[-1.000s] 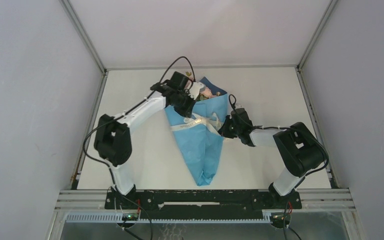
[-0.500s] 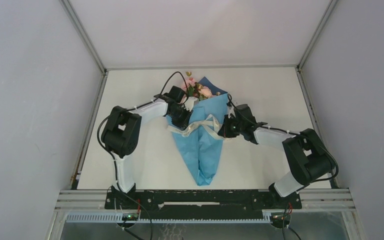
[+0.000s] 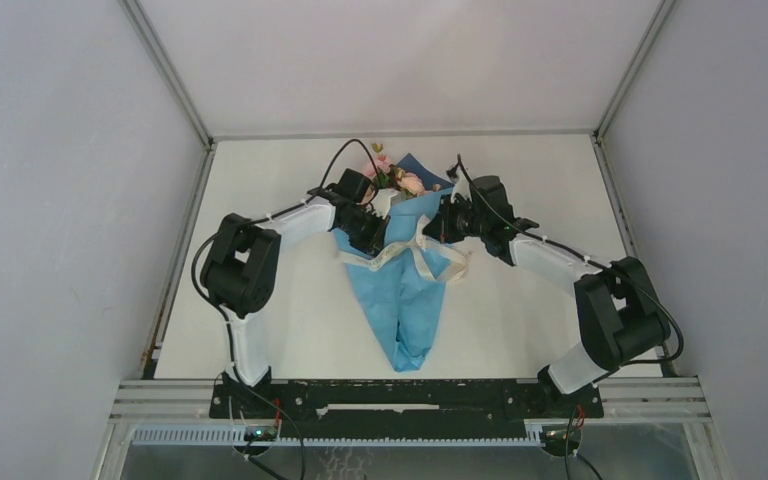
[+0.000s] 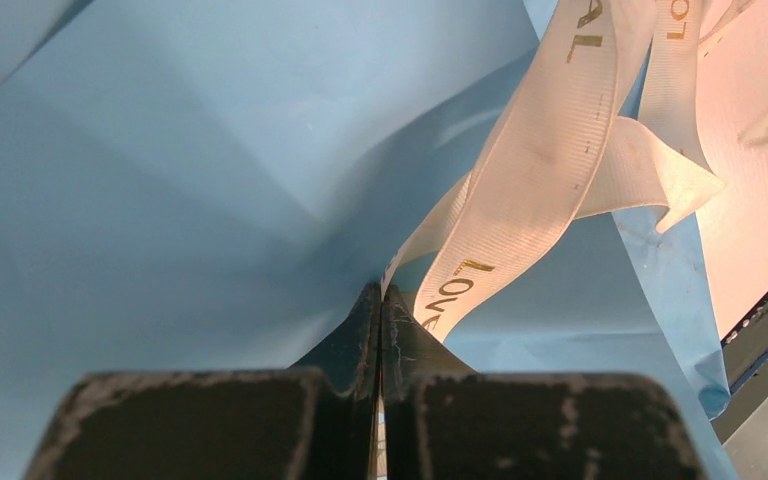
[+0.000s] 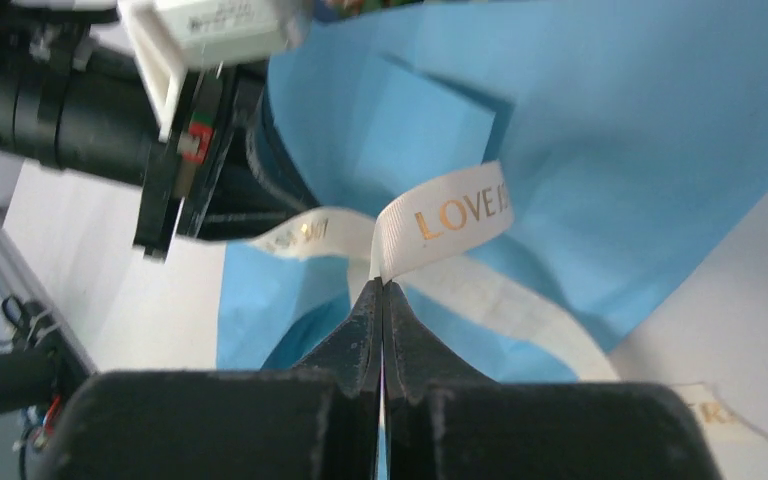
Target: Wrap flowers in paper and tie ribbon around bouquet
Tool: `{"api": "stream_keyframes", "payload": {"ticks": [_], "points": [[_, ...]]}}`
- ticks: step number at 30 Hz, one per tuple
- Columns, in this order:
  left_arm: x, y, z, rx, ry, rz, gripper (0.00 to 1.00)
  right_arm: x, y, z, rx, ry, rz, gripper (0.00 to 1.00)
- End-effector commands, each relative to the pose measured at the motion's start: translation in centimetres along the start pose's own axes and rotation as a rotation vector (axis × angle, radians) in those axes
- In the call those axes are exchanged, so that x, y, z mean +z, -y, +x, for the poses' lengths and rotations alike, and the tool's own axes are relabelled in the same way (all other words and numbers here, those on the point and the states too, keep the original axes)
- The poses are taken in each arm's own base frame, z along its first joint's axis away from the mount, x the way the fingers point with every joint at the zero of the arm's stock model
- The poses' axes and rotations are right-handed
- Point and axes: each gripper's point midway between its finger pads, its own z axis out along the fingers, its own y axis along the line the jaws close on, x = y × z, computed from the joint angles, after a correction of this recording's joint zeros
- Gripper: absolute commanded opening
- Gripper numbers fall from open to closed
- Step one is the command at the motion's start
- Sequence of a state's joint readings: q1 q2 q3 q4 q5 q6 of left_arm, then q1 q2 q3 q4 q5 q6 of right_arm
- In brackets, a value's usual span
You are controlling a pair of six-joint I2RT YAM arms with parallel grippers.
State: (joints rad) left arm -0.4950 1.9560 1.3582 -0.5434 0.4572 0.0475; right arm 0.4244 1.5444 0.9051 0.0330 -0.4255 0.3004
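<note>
The bouquet, a blue paper cone, lies on the table with its tip toward me and the pink flowers at its far wide end. The cream ribbon with gold lettering crosses the cone's upper part in loose loops. At the cone's left edge, my left gripper is shut on the ribbon, its tips pressed close against the paper. My right gripper at the cone's right edge is shut on a fold of the ribbon, with the tips above the paper.
A loose ribbon tail lies on the white table right of the cone. The left arm's wrist sits close ahead in the right wrist view. Grey walls enclose the table on three sides.
The left gripper moved down at the cone's left edge. The right gripper moved farther up the cone's right edge, drawing the ribbon with it.
</note>
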Motion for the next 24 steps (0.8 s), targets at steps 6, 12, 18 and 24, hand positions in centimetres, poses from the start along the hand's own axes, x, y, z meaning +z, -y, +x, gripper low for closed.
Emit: {"api": "stream_keyframes", "payload": {"ticks": [6, 12, 18, 24], "points": [[-2.7, 2.3, -4.2, 0.058, 0.129, 0.043, 0.00, 2.1, 3.9, 0.1, -0.011, -0.008, 0.190, 0.00], [-2.6, 2.6, -3.8, 0.055, 0.116, 0.065, 0.00, 1.9, 4.6, 1.2, -0.023, -0.021, 0.204, 0.00], [-3.9, 3.6, -5.3, 0.075, 0.155, 0.085, 0.00, 2.1, 4.2, 2.2, -0.018, -0.060, 0.171, 0.00], [-4.2, 5.3, -6.3, 0.062, 0.162, 0.178, 0.00, 1.7, 1.7, 6.1, 0.002, -0.086, 0.066, 0.00]]}}
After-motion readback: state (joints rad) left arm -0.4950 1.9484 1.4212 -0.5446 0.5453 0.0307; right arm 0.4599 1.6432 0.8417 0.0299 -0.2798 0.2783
